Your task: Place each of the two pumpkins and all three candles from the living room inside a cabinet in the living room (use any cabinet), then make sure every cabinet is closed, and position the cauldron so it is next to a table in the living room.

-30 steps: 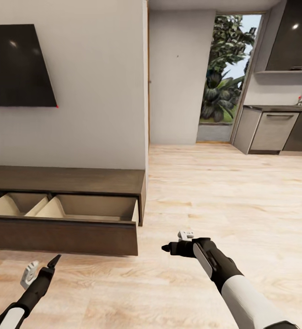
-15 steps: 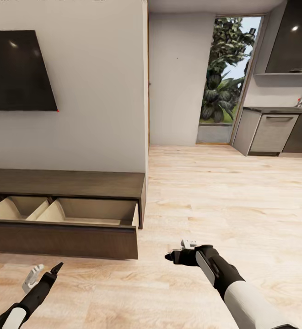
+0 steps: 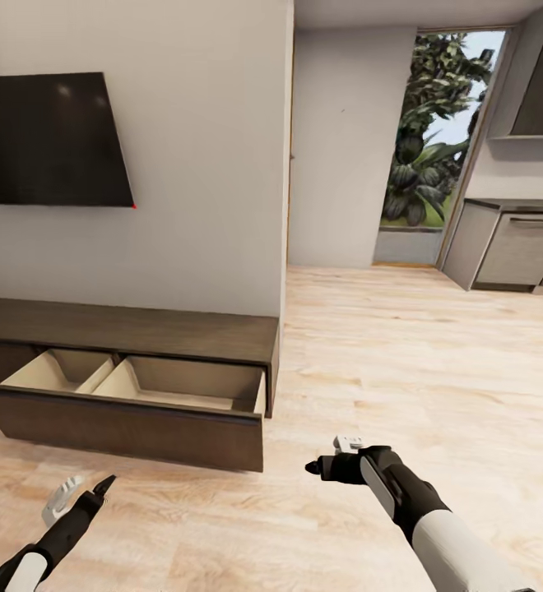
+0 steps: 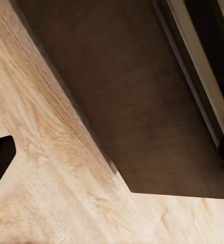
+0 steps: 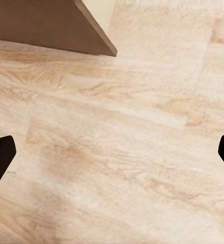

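The long dark-brown cabinet (image 3: pixel 123 329) stands against the wall at left. Its right-hand drawer (image 3: pixel 181 382) is pulled out and its pale wood compartments hold nothing. My left gripper (image 3: pixel 90 495) hovers low over the floor just in front of the drawer front (image 4: pixel 142 117); its dark fingertips (image 4: pixel 0 157) stand far apart, so it is open. My right gripper (image 3: pixel 317 467) hangs over bare floor to the right of the cabinet's corner (image 5: pixel 99 43), open as well, with nothing between its fingers. The pumpkins, candles, cauldron and coffee table are out of view.
A black television (image 3: pixel 49 140) hangs on the wall above the cabinet. The wall ends at a corner (image 3: pixel 288 181). Beyond it, light wood floor (image 3: pixel 420 362) runs to a glass door with plants (image 3: pixel 436 148) and grey kitchen cupboards (image 3: pixel 522 251) at far right.
The whole picture has slid to the right and a little down, so the camera has turned left. Both arms keep nearly the same pose and both grippers stay open.
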### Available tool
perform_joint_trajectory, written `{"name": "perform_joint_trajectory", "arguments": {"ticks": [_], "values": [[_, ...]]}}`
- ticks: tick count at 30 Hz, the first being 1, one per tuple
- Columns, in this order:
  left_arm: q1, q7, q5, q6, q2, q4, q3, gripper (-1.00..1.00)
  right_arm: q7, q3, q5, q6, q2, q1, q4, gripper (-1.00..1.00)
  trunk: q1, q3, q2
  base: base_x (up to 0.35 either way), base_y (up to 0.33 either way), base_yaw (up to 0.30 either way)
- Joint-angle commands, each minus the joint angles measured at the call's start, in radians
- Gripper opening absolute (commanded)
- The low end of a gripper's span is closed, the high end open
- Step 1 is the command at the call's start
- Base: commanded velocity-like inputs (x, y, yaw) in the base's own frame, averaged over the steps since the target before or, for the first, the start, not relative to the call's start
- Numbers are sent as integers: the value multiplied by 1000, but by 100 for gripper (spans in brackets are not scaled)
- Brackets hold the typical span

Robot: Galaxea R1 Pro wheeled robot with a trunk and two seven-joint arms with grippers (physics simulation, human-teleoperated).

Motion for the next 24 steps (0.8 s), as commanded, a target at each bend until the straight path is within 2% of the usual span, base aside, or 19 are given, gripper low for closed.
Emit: {"name": "perform_joint_trajectory", "arguments": {"ticks": [1, 3, 5, 7, 10, 15, 19, 24], "values": [[-1, -5, 8, 11, 0, 0, 4, 100, 0, 2, -2, 4, -2, 0, 0, 100, -4, 3, 7, 0, 0, 253], [-1, -5, 0, 14, 0, 2, 3, 100, 0, 2, -2, -4, -12, 0, 33, 100, -12, 11, 21, 0, 0, 255], [-1, 6, -28, 15, 0, 6, 2, 100, 0, 2, -3, -32, -20, 0, 62, 100, -19, 19, 35, 0, 0, 255], [-1, 32, -84, 15, -2, 9, 2, 100, 1, 3, -3, -71, -24, 0, 79, 100, -27, 27, 49, 0, 0, 253], [-1, 52, -119, 14, -6, 11, 2, 100, 1, 4, -3, -83, -25, 0, 85, 100, -39, 39, 70, 0, 0, 246], [-1, 82, -141, 14, -27, 14, -1, 100, 1, 5, -3, -90, -26, 1, 91, 100, -58, 60, 105, -7, -5, 236], [-1, 137, -147, 15, -36, 23, -38, 100, 1, 4, -3, -92, -26, 1, 105, 100, -73, 76, 133, -206, -102, 231], [-1, 159, -147, 15, -40, 25, -85, 100, 0, 11, -2, -92, -26, 1, 107, 100, -92, 98, 168, -274, -125, 222]]}}
